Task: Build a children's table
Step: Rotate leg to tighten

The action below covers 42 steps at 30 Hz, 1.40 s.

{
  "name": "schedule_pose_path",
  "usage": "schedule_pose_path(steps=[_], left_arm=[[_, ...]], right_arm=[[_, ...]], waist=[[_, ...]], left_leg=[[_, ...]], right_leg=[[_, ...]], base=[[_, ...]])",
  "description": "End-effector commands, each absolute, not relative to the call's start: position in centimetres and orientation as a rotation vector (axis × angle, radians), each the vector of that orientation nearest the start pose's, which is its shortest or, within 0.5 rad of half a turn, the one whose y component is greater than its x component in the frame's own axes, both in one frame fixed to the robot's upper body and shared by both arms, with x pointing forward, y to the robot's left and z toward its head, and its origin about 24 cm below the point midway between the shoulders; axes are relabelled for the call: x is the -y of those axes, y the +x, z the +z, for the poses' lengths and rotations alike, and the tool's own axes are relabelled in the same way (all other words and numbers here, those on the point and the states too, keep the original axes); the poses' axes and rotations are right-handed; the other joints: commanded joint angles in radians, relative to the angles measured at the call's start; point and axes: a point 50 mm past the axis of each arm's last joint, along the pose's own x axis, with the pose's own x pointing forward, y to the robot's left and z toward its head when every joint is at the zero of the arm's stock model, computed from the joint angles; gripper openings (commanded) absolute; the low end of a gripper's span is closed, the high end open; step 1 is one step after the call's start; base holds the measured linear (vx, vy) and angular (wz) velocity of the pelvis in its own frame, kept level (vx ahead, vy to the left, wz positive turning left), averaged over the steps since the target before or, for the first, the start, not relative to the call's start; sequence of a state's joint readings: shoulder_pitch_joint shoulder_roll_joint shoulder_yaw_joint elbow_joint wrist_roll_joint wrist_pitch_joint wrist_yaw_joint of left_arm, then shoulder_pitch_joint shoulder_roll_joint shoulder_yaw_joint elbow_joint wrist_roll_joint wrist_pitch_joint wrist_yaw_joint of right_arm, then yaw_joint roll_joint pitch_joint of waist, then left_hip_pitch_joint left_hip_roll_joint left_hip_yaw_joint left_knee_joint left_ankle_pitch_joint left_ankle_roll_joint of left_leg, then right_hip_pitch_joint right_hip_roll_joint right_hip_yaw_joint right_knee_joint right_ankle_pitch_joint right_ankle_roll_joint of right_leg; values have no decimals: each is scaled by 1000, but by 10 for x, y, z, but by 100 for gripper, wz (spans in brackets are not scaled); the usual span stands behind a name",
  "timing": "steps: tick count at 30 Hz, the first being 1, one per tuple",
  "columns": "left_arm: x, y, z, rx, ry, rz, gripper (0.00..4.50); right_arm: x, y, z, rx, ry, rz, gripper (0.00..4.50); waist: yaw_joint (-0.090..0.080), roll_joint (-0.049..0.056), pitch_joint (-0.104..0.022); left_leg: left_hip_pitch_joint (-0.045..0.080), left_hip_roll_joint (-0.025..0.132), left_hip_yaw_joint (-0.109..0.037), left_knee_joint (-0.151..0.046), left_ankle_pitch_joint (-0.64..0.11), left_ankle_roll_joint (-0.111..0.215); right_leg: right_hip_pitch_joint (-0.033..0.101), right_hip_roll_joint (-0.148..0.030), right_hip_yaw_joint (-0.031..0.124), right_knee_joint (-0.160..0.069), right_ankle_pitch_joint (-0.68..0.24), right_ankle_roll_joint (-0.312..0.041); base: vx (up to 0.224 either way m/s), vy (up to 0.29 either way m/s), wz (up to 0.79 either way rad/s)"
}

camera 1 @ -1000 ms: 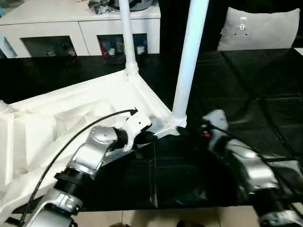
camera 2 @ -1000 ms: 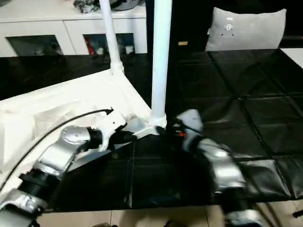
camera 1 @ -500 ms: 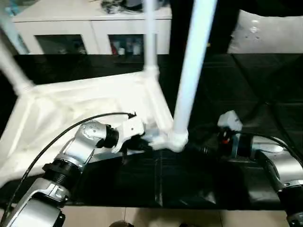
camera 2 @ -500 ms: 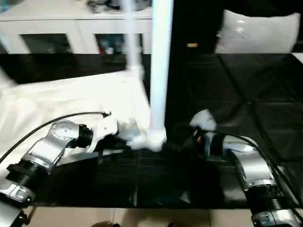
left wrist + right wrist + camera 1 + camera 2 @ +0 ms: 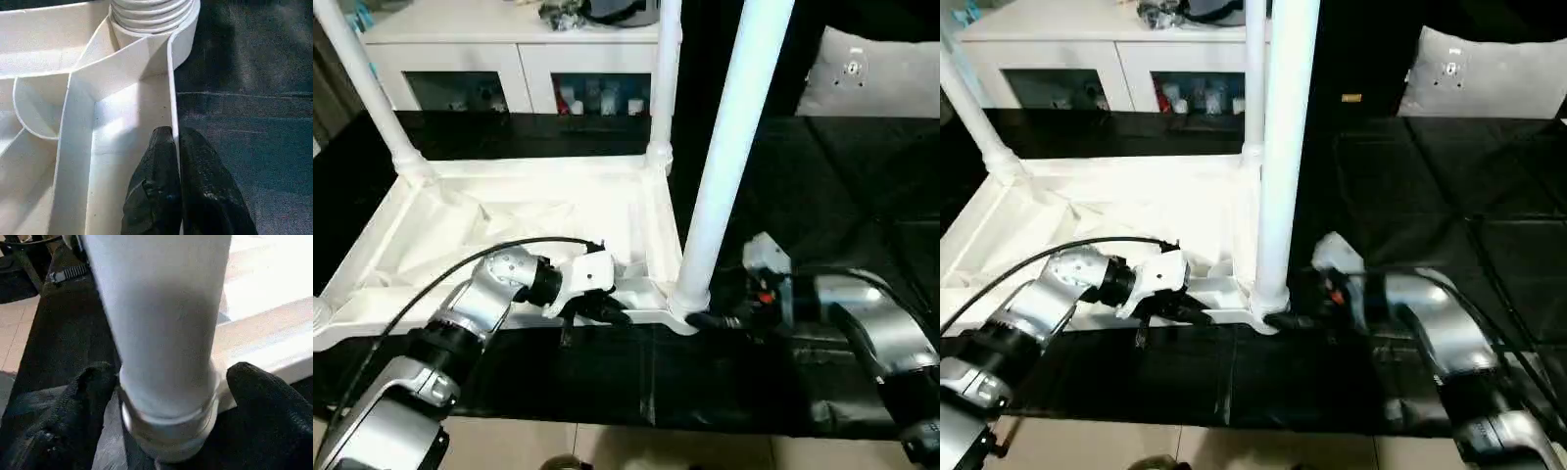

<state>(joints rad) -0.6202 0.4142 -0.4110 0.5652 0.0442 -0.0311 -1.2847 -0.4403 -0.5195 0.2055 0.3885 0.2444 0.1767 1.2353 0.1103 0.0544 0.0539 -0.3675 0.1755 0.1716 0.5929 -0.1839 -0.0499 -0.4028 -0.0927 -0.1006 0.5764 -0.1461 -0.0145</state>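
The children's table lies upside down on the black work table, its white ribbed top (image 5: 529,211) facing up. Three legs stand in corner sockets: a near leg (image 5: 729,147), a back leg (image 5: 666,78) and a left leg (image 5: 367,88). My left gripper (image 5: 612,311) is shut on the top's thin front rim (image 5: 171,73), close to the near leg's socket. My right gripper (image 5: 705,315) is open around the base of the near leg (image 5: 161,308). One of its fingers (image 5: 73,406) stands on each side of the collar, with a small gap on one side.
The black work table (image 5: 842,176) stretches to the right and back. Its front edge runs just below both arms, with tan floor (image 5: 607,446) beyond. A white cabinet (image 5: 509,49) stands behind, and a pale cushion (image 5: 876,73) sits at the back right. A black cable (image 5: 460,269) loops over my left forearm.
The tabletop has swung round on the work table and now lies squarer to me, with its left leg in view. My right gripper has closed in on the near leg's base. My left gripper kept its hold.
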Motion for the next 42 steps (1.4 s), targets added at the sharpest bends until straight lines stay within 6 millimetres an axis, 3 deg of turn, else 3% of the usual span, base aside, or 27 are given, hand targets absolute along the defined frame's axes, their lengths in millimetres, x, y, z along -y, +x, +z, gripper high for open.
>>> schedule_pose_path(steps=[1,2,11,16,21,23,27,28,32,33,34,35,37,38,39,42], left_arm=[[-116,308,60,-404,659,-1583,0],[-116,308,59,-404,658,-1584,0],[-117,308,57,-407,656,-1581,0],[-117,308,56,-405,625,-1562,0],[-106,308,62,-374,455,-1478,0],[-104,307,64,-369,430,-1466,0],[-74,309,66,-350,325,-1262,0],[-74,309,66,-350,325,-1262,0],[-53,313,70,-322,281,-1151,0],[-53,313,70,-322,281,-1151,0],[-40,315,75,-295,271,-1081,0],[-33,316,79,-266,277,-1059,0],[-28,314,82,-249,282,-1057,0],[-26,313,83,-234,285,-1066,0],[-25,311,84,-232,286,-1069,0],[-30,312,81,-235,306,-1054,0]], right_arm=[[172,298,66,-354,-211,1299,366],[171,298,66,-353,-213,1300,343],[168,297,62,-363,-212,1320,281],[167,294,60,-362,-174,1312,272],[159,289,51,-354,-47,1177,272],[157,288,49,-351,-32,1147,271],[131,299,33,-357,132,778,270],[131,299,33,-357,132,778,269],[124,312,32,-346,181,600,269],[124,312,32,-346,181,600,269],[122,319,32,-345,180,512,269],[122,323,32,-344,157,469,269],[123,325,32,-339,128,442,269],[125,326,32,-331,116,425,269],[125,326,32,-328,112,410,304],[130,325,33,-302,90,392,342]], waist=[[-5,-13,-74],[-5,-13,-74],[-5,-14,-73],[-6,-13,-73],[-8,-13,-70],[-16,-12,-67],[-46,-10,-60],[-56,-9,-62],[-86,-9,-61],[-87,-11,-61],[-87,-12,-60],[-92,-8,-59],[-94,-10,-63],[-94,-8,-63],[-95,-7,-66],[-94,-6,-70]], left_leg=[[10,54,-12,-67,-233,60],[9,53,-11,-66,-229,62],[8,54,-12,-67,-226,64],[9,53,-12,-68,-233,61],[10,54,-13,-71,-243,54],[13,53,-15,-74,-273,41],[6,49,-22,-79,-314,8],[9,44,-23,-77,-328,1],[8,37,-23,-71,-348,19],[8,33,-22,-69,-347,23],[8,29,-21,-66,-342,35],[9,31,-20,-65,-340,36],[9,30,-22,-63,-332,35],[3,31,-23,-66,-323,43],[1,35,-24,-69,-321,48],[0,39,-22,-70,-294,58]], right_leg=[[53,-63,48,-66,-341,-197],[54,-63,48,-65,-335,-197],[53,-63,48,-66,-351,-189],[54,-62,48,-67,-360,-189],[55,-64,47,-72,-391,-180],[50,-63,46,-77,-436,-167],[50,-62,40,-83,-500,-141],[47,-63,35,-91,-534,-125],[42,-59,32,-101,-545,-112],[44,-59,29,-104,-558,-104],[43,-60,29,-109,-586,-91],[37,-58,28,-111,-592,-89],[40,-57,23,-114,-592,-80],[43,-57,26,-110,-566,-83],[44,-56,28,-105,-533,-90],[45,-57,36,-93,-440,-129]], base=[[0,0,0],[0,0,0],[0,0,0],[0,0,0],[0,0,0],[0,0,0],[0,0,0],[0,0,0],[0,0,0],[0,0,0],[0,0,0],[0,0,0],[0,0,0],[0,0,0],[0,0,0],[0,0,0]])
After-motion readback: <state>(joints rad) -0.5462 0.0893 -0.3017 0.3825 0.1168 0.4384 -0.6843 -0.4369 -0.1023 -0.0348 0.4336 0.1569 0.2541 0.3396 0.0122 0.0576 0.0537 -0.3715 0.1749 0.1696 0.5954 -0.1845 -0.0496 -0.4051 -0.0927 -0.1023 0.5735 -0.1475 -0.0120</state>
